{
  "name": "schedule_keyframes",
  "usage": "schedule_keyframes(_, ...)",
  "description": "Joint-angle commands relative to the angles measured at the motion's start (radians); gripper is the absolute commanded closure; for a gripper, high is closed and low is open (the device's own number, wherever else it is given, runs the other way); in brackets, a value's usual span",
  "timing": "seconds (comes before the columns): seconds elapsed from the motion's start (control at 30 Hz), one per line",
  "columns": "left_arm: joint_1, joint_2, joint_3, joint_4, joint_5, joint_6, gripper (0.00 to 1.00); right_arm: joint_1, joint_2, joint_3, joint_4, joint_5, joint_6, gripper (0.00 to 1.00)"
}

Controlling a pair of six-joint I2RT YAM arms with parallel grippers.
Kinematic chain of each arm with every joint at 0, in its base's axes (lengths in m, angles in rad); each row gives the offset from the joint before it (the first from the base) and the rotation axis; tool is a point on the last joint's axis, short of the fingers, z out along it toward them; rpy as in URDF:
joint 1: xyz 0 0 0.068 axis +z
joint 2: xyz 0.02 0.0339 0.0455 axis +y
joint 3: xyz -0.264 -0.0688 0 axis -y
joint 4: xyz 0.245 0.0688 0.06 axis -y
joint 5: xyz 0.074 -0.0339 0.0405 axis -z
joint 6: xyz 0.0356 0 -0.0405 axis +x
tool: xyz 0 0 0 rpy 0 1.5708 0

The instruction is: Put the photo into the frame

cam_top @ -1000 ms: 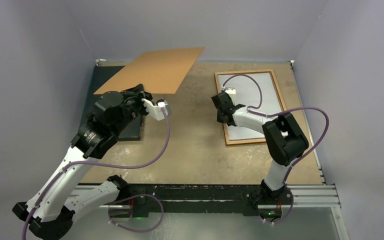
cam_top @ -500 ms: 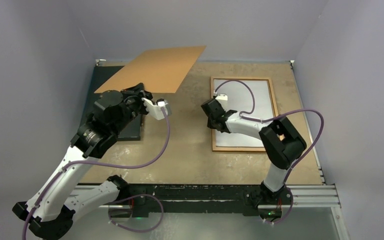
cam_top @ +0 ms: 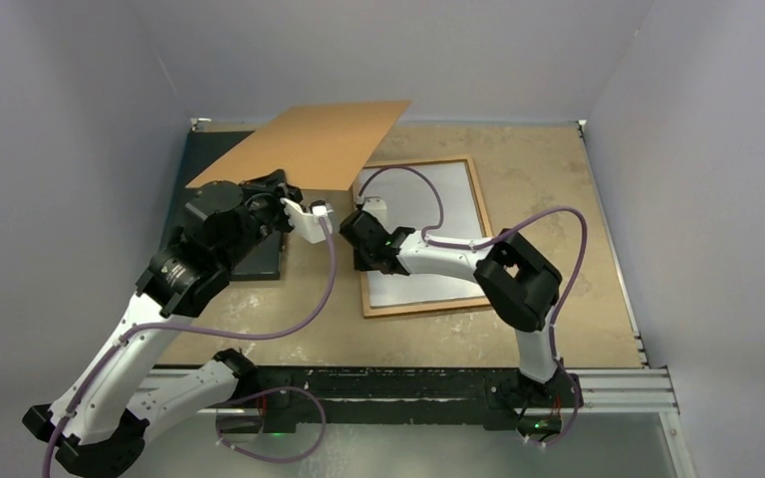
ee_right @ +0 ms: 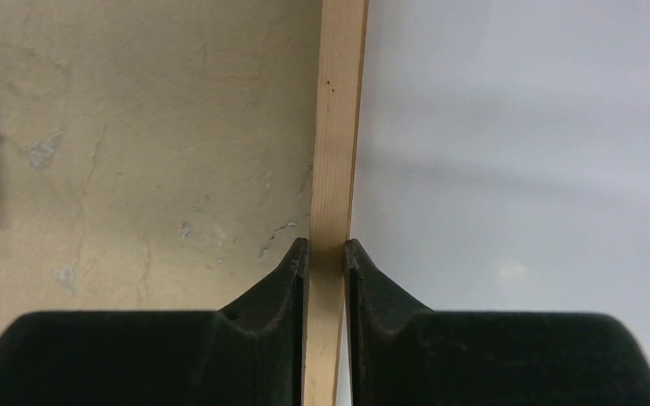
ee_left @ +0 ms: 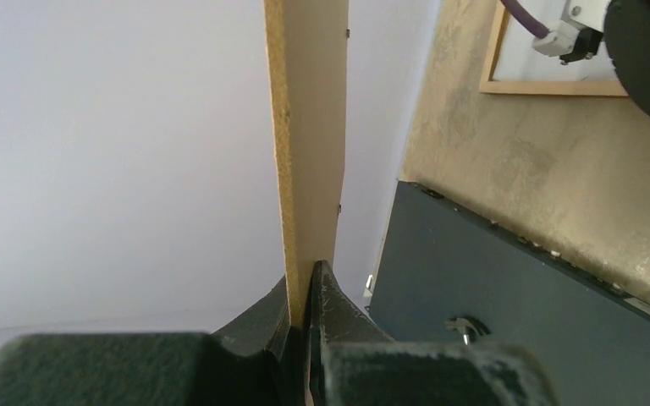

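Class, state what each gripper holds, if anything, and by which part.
Left gripper: the brown backing board, pinched at its near edge. Right gripper: the frame, clamped on its left wooden border.

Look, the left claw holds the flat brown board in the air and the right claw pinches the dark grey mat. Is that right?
No. The right claw pinches the narrow orange-brown wooden border of the rectangular picture frame, not the dark grey mat, as the right wrist view shows. The left claw does hold the flat brown board in the air.
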Motion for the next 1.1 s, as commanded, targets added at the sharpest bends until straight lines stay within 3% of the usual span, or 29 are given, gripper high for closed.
schedule_keyframes(0.0,0.001,-0.040,0.061,0.068,-0.002,0.005,1.00,-0.007,-0.035,0.085,-0.013,-0.022,-0.011,0.89)
schedule_keyframes(0.07,0.000,-0.039,0.060,0.060,0.002,0.005,1.00,-0.008,-0.046,0.110,-0.001,-0.051,-0.013,0.87)
schedule_keyframes(0.17,0.000,-0.037,0.062,0.054,0.004,0.007,1.00,-0.007,-0.097,0.134,0.032,-0.130,-0.031,0.75)
schedule_keyframes(0.3,0.001,-0.034,0.073,0.036,0.000,0.016,1.00,-0.010,-0.258,0.065,0.088,-0.213,-0.166,0.50)
schedule_keyframes(0.4,0.000,-0.037,0.074,0.026,0.005,0.017,1.00,-0.012,-0.397,-0.035,0.147,-0.239,-0.309,0.22)
schedule_keyframes(0.5,0.001,-0.034,0.073,0.025,0.011,0.014,1.00,-0.012,-0.493,-0.085,0.152,-0.254,-0.416,0.08)
schedule_keyframes(0.63,0.000,-0.026,0.094,0.016,0.029,0.014,1.00,-0.015,-0.594,-0.117,0.150,-0.230,-0.583,0.02)
schedule_keyframes(0.77,0.000,-0.010,0.138,-0.030,0.071,0.017,1.00,-0.048,-0.724,-0.188,0.250,-0.220,-0.887,0.01)
schedule_keyframes(0.87,0.000,-0.019,0.152,-0.089,0.125,0.044,1.00,-0.087,-0.814,-0.252,0.331,-0.313,-1.074,0.01)
schedule_keyframes(1.07,0.000,-0.060,0.131,-0.101,0.204,0.110,1.00,-0.246,-0.829,-0.252,0.353,-0.593,-1.243,0.02)
